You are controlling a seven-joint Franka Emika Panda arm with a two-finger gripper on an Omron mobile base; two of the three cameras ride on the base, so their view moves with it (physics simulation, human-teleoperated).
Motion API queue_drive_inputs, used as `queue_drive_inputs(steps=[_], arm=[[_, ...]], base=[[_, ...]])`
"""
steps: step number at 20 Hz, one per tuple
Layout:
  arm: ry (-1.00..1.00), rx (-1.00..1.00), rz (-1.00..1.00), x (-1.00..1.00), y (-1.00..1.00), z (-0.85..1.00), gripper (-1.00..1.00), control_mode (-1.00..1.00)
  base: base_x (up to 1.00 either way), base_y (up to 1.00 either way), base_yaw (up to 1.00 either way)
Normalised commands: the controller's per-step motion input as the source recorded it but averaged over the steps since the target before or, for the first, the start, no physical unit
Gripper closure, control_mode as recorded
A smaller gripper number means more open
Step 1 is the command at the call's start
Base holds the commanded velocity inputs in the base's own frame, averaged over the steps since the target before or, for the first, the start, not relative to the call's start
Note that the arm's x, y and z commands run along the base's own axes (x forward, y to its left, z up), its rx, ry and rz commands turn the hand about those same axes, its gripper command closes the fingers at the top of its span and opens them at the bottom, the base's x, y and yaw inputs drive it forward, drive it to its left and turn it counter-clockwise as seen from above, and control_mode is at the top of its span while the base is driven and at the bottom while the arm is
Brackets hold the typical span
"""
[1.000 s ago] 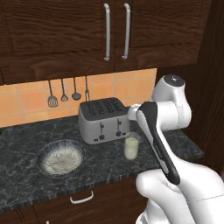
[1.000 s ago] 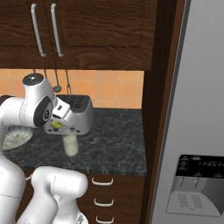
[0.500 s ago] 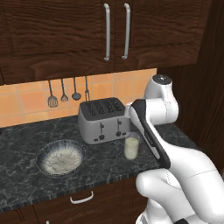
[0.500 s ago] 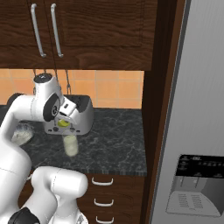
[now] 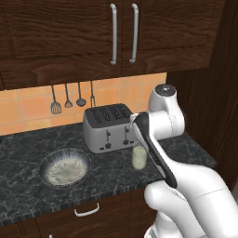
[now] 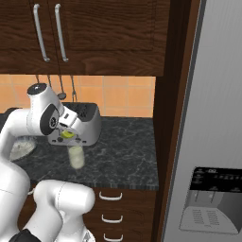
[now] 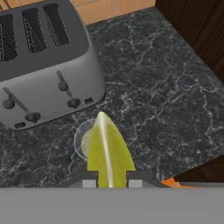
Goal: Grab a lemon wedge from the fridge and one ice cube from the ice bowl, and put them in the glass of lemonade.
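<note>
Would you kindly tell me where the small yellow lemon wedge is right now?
The small yellow lemon wedge is clamped in the gripper, directly above the clear glass of lemonade, just in front of the silver toaster.

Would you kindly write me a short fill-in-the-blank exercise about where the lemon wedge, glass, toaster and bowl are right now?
1. The gripper holds the lemon wedge directly ____ the glass of lemonade.
2. The glass stands just in front of the silver ____.
3. The ice bowl sits on the black marbled ____.
4. The toaster has ____ slots on top.

Missing words: above; toaster; counter; four
</note>
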Motion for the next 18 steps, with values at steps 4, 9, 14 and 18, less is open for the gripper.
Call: queue_drive_inputs(steps=[4, 9, 14, 18], arm=[[0.0, 0.0, 0.0, 0.2, 0.03, -0.11, 1.0, -1.0], [0.0, 0.0, 0.0, 0.36, 0.16, 0.0, 1.0, -1.0], [0.0, 0.0, 0.0, 0.3, 0.31, -0.1, 1.0, -1.0], [0.0, 0.0, 0.0, 0.03, 0.06, -0.38, 1.0, -1.0]], base=[[0.0, 0.0, 0.0], [0.0, 0.0, 0.0], [0.0, 0.0, 0.0], [0.0, 0.0, 0.0]])
